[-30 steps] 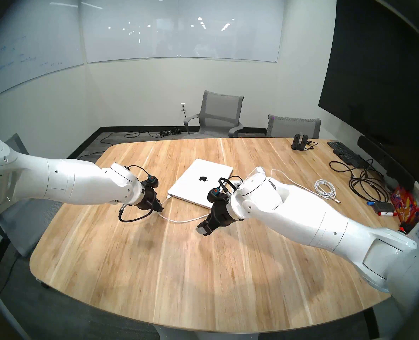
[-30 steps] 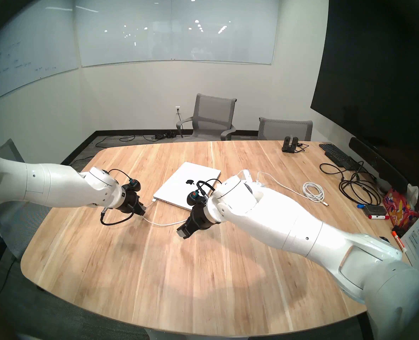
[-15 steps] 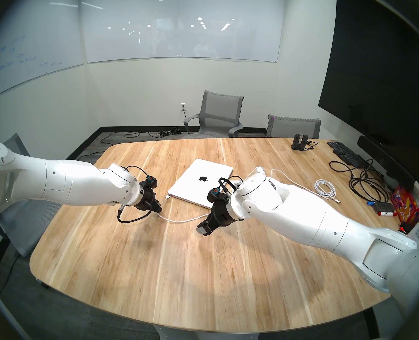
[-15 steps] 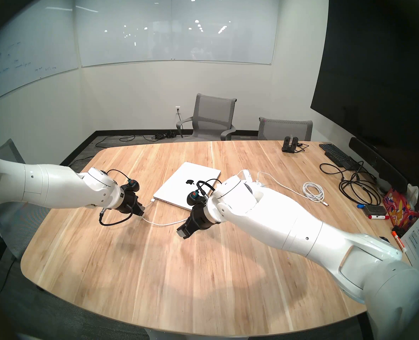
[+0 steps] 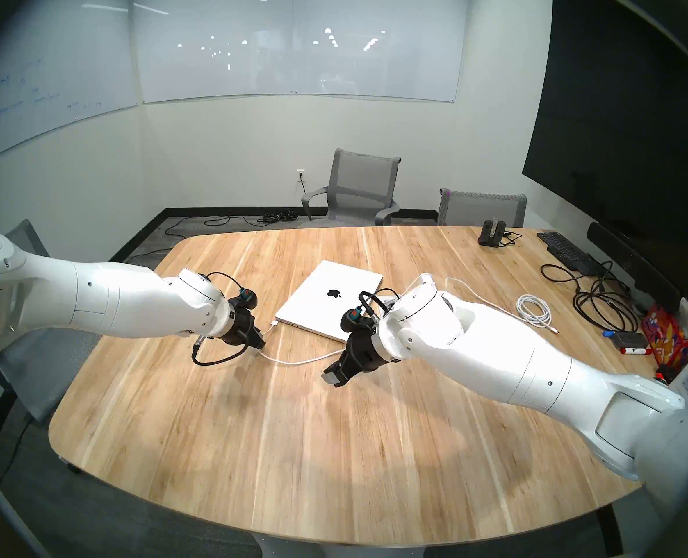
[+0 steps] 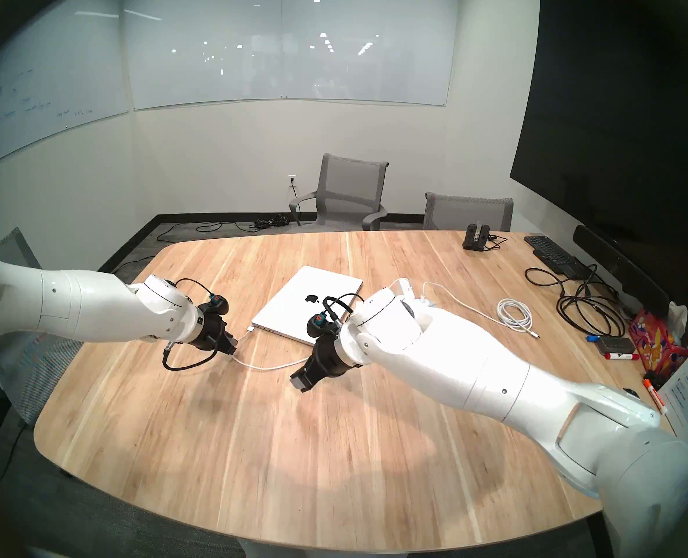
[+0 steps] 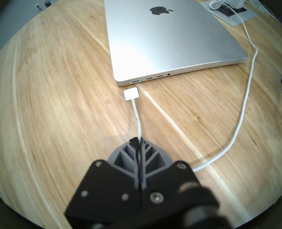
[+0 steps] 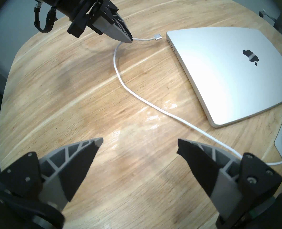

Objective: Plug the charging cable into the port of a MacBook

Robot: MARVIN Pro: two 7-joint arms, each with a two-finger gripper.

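The step in hand is the final approach of the plug to the port. The left hand (image 7: 139,139) is pressed together on the MagSafe charging cable (image 7: 137,121), pinching the cord a little way behind the flat plug (image 7: 131,94), which juts out unsupported and sits just beside the MacBook (image 7: 166,40), apart from its magnetic charging port (image 7: 136,81) at the laptop's near-left corner. The closed MacBook lies mid-worktop (image 5: 334,444), toward the far edge. The right hand (image 8: 137,151) is spread and empty, hovering over the slack cord nearer the worktop's front edge.

Next, I judge, the plug must be squared to the port and nudged forward; gripped so far back, the floppy cord may let it yaw or droop.

Against the earlier frames, the left hand has drawn back slightly toward the worktop's left edge, so the plug stands marginally farther from the laptop; the right arm is unchanged.
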